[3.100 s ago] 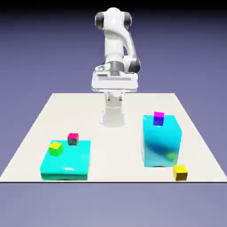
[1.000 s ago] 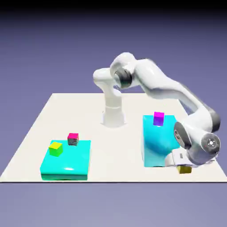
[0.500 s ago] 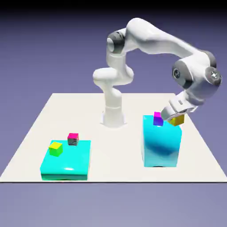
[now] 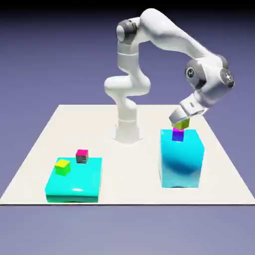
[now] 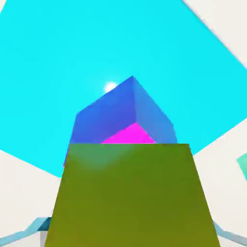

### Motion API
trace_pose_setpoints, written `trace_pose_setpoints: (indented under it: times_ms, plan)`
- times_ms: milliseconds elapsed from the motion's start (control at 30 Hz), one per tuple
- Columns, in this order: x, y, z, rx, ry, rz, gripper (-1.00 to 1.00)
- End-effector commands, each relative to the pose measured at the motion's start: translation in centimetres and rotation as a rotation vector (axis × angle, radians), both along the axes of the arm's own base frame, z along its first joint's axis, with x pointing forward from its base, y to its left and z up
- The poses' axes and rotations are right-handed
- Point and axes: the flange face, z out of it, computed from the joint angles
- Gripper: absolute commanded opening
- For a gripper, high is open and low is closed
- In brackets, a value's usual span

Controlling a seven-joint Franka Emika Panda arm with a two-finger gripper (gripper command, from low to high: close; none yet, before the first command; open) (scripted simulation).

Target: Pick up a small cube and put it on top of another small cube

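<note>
Placing is in hand: golden-yellow cube (image 4: 184, 124) over magenta-blue cube (image 4: 178, 135). Whether the jaws grip it, I cannot tell; next, ensure release, then retreat straight.

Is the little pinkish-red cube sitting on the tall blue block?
No, the pink-red cube is at the low turquoise block, away from the tall one.
</note>
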Motion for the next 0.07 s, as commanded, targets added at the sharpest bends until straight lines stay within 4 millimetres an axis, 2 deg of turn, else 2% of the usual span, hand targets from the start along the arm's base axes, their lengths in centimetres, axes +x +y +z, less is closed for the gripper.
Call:
trace_pose_setpoints:
  times_ms: [0, 33]
  plan:
    - [0.0, 0.0, 0.0, 0.0, 0.0, 0.0, 1.0]
    - [0.44, 0.38, 0.95, 0.0, 0.0, 0.0, 1.0]
